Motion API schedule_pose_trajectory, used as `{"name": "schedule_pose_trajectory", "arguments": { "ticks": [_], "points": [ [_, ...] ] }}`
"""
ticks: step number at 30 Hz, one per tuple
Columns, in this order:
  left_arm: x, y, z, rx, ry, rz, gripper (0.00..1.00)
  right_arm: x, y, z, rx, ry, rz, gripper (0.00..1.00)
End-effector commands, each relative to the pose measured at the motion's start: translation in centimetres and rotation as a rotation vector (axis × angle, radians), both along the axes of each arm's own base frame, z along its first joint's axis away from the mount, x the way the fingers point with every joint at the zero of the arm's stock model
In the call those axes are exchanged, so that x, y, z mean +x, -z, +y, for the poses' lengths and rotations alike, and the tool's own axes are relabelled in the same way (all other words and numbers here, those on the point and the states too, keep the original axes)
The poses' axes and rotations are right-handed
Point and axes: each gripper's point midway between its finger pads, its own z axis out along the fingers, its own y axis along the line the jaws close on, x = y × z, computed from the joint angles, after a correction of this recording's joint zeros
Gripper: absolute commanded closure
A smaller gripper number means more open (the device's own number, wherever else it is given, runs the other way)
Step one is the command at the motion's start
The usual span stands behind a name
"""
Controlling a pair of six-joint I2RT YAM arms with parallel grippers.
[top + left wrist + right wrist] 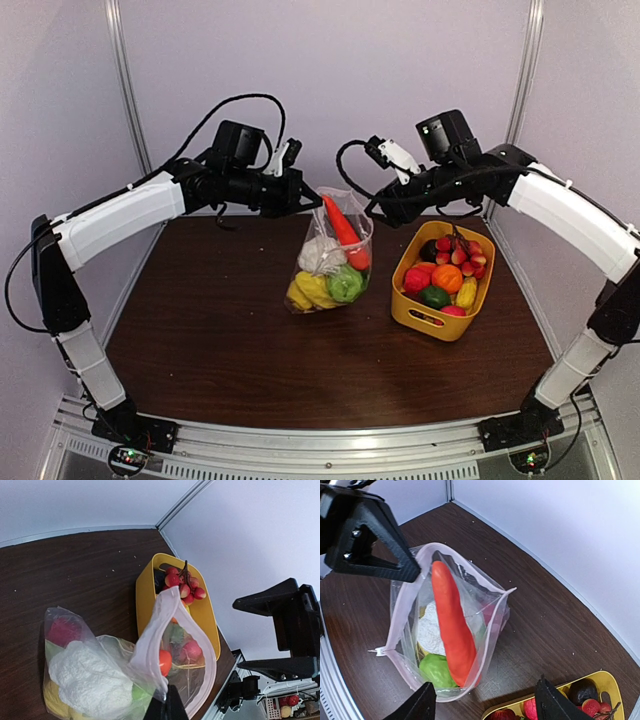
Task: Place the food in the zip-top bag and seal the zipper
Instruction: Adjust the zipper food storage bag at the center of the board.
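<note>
The clear zip-top bag (330, 255) stands upright mid-table with its mouth open. My left gripper (312, 203) is shut on the left end of the mouth's edge, seen pinched low in the left wrist view (167, 707). An orange carrot (451, 625) leans inside the bag, its top poking out. Below it lie a white cauliflower (430, 630), a green ball (436, 670), yellow pieces (310, 290) and something red (62, 630). The zipper (492, 625) shows as a pale strip round the mouth, unsealed. My right gripper (482, 702) hangs open just right of the bag, holding nothing.
A yellow basket (430, 322) with several more toy fruits, among them a bunch of red berries (182, 582), sits right of the bag, close to it. Its rim (510, 705) shows low in the right wrist view. White walls close in the table's back and sides.
</note>
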Motion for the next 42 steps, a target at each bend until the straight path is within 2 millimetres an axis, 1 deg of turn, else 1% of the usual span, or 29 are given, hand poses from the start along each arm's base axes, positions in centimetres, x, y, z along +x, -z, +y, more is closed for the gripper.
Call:
{"name": "schedule_pose_trajectory", "arguments": {
  "ticks": [1,5,8,10,11,13,14,15,17,18,20,21,22,23,24,25,27,29,30,31,33,34,35,37,38,39,40,41,42],
  "points": [
    [-0.4,-3.3,-0.2,-0.061,0.023,-0.097,1.00,2.9,3.9,-0.3,-0.019,0.111,0.072,0.33],
    [-0.7,-3.1,-0.6,-0.069,0.047,-0.083,1.00,3.0,4.7,1.8,0.021,0.050,0.155,0.40],
    [-0.7,-3.0,-0.7,-0.071,0.054,-0.079,1.00,3.8,4.7,2.5,0.042,0.059,0.162,0.50],
    [-0.8,-2.9,-0.8,-0.071,0.058,-0.076,1.00,4.3,4.6,2.7,0.046,0.071,0.157,0.60],
    [-0.8,-2.8,-0.8,-0.070,0.060,-0.075,1.00,4.5,4.4,2.7,0.052,0.073,0.150,0.71],
    [-0.7,-2.5,-0.8,-0.060,0.061,-0.070,1.00,4.8,4.0,2.7,0.064,0.081,0.138,0.99],
    [-0.6,-2.0,-0.8,-0.045,0.056,-0.063,1.00,4.9,3.3,2.8,0.076,0.077,0.131,1.00],
    [0.0,-0.7,-0.8,-0.008,0.038,-0.047,1.00,4.8,2.5,2.9,0.086,0.070,0.133,1.00],
    [1.4,3.2,0.1,0.192,-0.033,0.003,1.00,4.2,-0.8,3.3,0.137,0.045,0.120,1.00],
    [1.8,3.3,0.8,0.302,-0.113,0.020,1.00,4.0,-2.4,3.1,0.171,0.055,0.107,1.00],
    [0.2,-1.9,-1.9,0.296,-0.045,-0.182,1.00,3.8,-3.7,2.9,0.210,0.069,0.092,1.00],
    [1.0,-2.0,-1.5,0.333,-0.099,-0.265,1.00,3.8,-4.3,2.9,0.213,0.061,0.083,1.00],
    [3.0,-1.2,0.5,0.376,-0.202,-0.268,1.00,4.1,-4.8,2.7,0.213,0.069,0.066,1.00],
    [4.3,-1.2,2.0,0.361,-0.264,-0.217,1.00,4.4,-4.9,2.4,0.208,0.089,0.052,1.00],
    [4.2,-3.0,1.9,0.294,-0.250,-0.200,1.00,4.6,-4.3,2.5,0.198,0.090,0.062,1.00],
    [3.5,-5.5,1.4,0.244,-0.236,-0.256,1.00,4.6,-3.2,2.6,0.173,0.089,0.081,1.00],
    [2.7,-9.4,2.1,0.227,-0.298,-0.375,1.00,5.5,-0.6,1.5,0.092,0.147,0.110,1.00],
    [3.0,-10.9,3.5,0.225,-0.357,-0.395,1.00,6.5,0.8,0.2,0.081,0.200,0.145,1.00],
    [3.3,-10.8,4.1,0.236,-0.383,-0.388,1.00,6.8,1.1,-0.4,0.084,0.219,0.160,1.00],
    [3.5,-10.2,4.2,0.238,-0.382,-0.380,1.00,7.1,0.7,-0.9,0.084,0.229,0.156,1.00],
    [2.8,-8.9,1.7,0.175,-0.260,-0.331,1.00,7.5,-2.7,-2.0,0.134,0.246,0.082,1.00],
    [2.2,-8.5,0.0,0.135,-0.182,-0.302,1.00,7.5,-3.9,-2.4,0.151,0.254,0.044,1.00],
    [1.7,-7.9,-1.3,0.109,-0.117,-0.280,1.00,7.3,-4.2,-2.3,0.157,0.249,0.028,1.00],
    [1.7,-7.4,-2.3,0.086,-0.096,-0.249,1.00,5.7,-3.1,-0.3,0.163,0.155,0.097,1.00],
    [1.2,-8.1,-3.0,0.056,-0.060,-0.262,1.00,4.3,-3.5,0.8,0.208,0.086,0.138,1.00],
    [1.2,-8.2,-3.1,0.069,-0.059,-0.286,1.00,3.3,-3.8,1.4,0.245,0.047,0.158,1.00],
    [2.7,-7.2,-1.7,0.141,-0.153,-0.299,1.00,3.1,-3.9,1.5,0.248,0.056,0.130,1.00],
    [3.9,-6.4,-0.4,0.185,-0.220,-0.282,1.00,3.6,-2.8,1.4,0.199,0.083,0.095,1.00],
    [3.4,-6.9,-1.2,0.140,-0.158,-0.259,1.00,3.8,-1.7,1.5,0.163,0.086,0.115,1.00]
  ]
}}
